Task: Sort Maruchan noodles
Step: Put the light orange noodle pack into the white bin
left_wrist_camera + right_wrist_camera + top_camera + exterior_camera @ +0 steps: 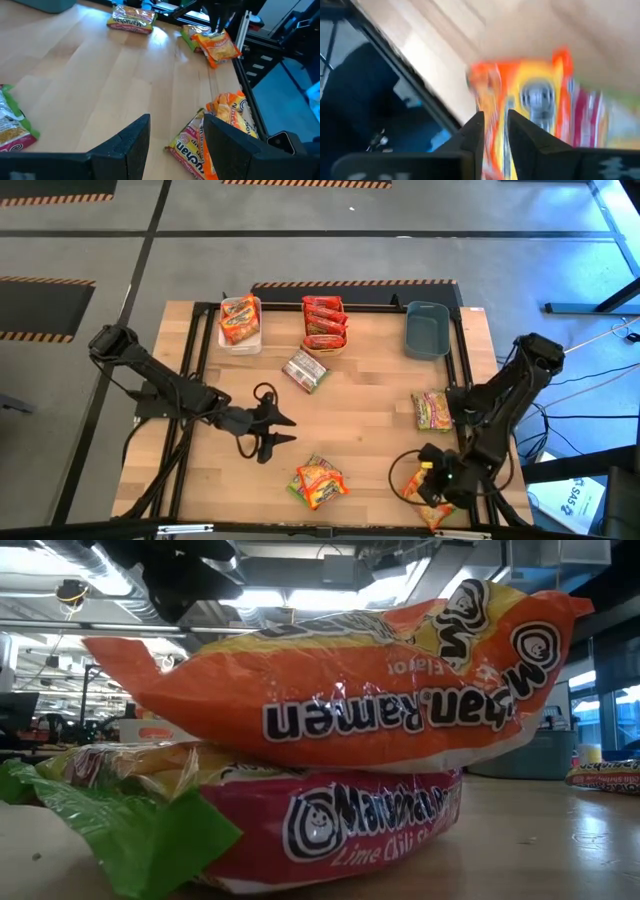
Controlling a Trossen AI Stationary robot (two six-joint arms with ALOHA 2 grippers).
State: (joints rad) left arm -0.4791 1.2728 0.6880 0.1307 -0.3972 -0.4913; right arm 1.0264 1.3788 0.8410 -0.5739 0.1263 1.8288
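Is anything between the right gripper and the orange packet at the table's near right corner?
Nothing visible. The right gripper is still coming down over the orange packet, its fingers narrowed but not yet around the packet's edge. The left gripper waits open mid-table.

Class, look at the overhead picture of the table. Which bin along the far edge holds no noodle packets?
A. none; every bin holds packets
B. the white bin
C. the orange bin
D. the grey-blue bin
D: the grey-blue bin shows only its bare floor, while the white bin holds orange packets and the orange bin holds red packets.
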